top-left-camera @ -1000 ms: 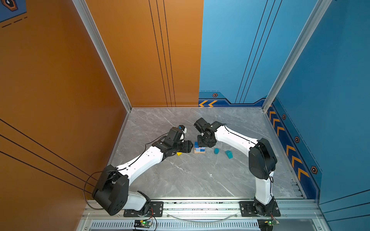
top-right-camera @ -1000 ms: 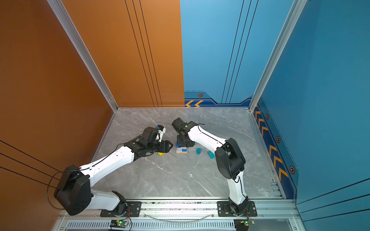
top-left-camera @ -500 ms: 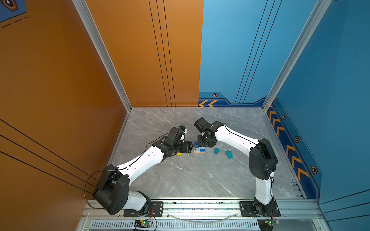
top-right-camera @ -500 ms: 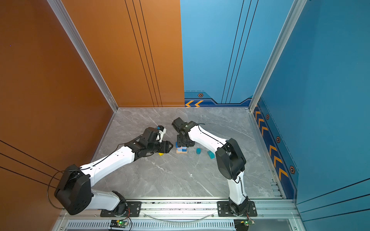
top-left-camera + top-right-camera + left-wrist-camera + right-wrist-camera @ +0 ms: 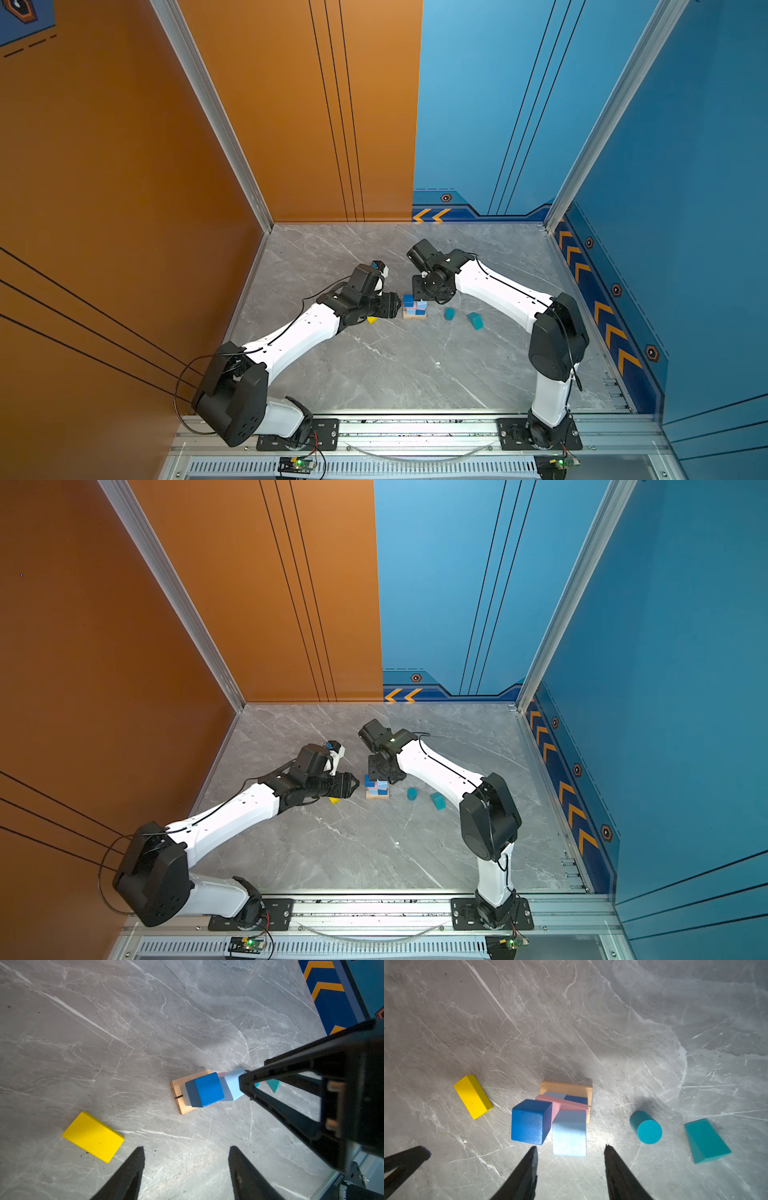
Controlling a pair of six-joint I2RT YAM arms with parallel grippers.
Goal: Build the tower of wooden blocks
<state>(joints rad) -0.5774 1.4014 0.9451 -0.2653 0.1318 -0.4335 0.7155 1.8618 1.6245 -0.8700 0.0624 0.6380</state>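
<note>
The tower stands mid-floor: a tan plank base, blue cubes, a pink slab, then a dark blue cube and a light blue cube side by side on top. My right gripper hangs open just over the light blue cube, with a gap at each fingertip. My left gripper is open and empty, raised on the tower's left. A yellow bar lies beside it.
A teal cylinder and a teal prism lie on the grey marble floor right of the tower. Orange and blue walls enclose the floor on three sides. Both arm bases sit on the front rail.
</note>
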